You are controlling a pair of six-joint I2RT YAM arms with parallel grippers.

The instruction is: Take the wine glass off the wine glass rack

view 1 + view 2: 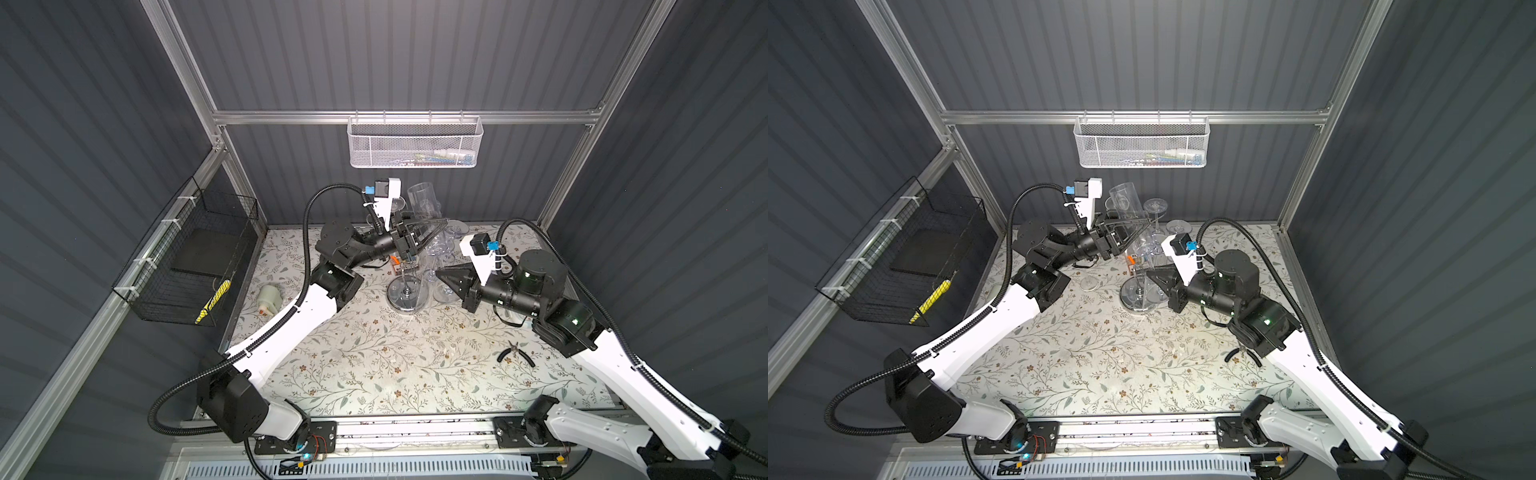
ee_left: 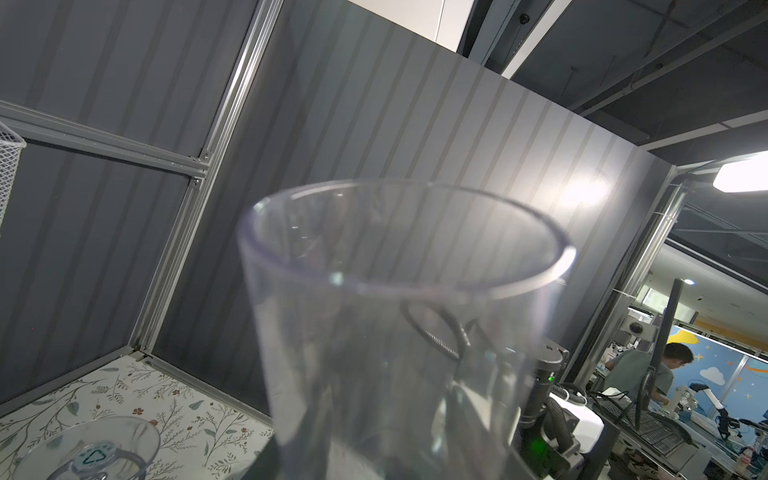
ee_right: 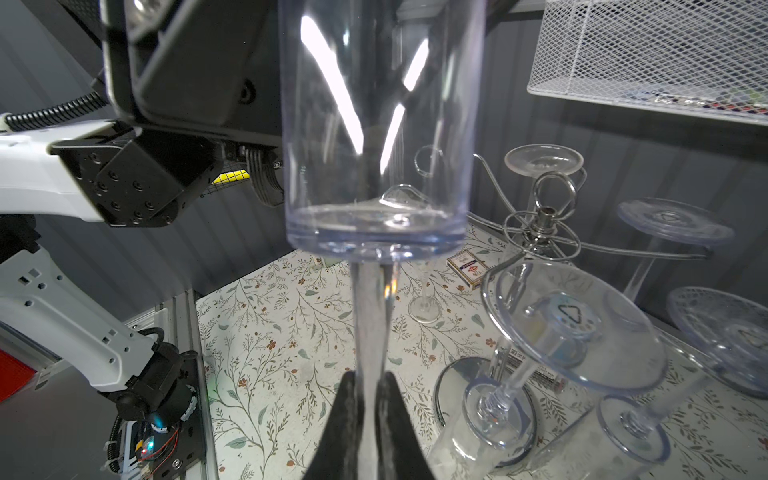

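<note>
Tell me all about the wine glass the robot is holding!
The wine glass is clear and plastic-looking, with a straight tube-shaped bowl and a thin stem. It stands upright, open end up, beside the rack; its foot shows just below the right gripper's fingertips. The right gripper pinches its stem; the left gripper flanks its bowl.

Bright glare streaks the wine glass (image 3: 376, 124), blurred close in 2 wrist views; walls (image 1: 415, 62) dim, edges bowed.

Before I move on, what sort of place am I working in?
Probably a robot test cell inside a lab: grey ribbed wall panels on a silver aluminium frame, a floral-patterned tabletop, and a person working outside it.
</note>
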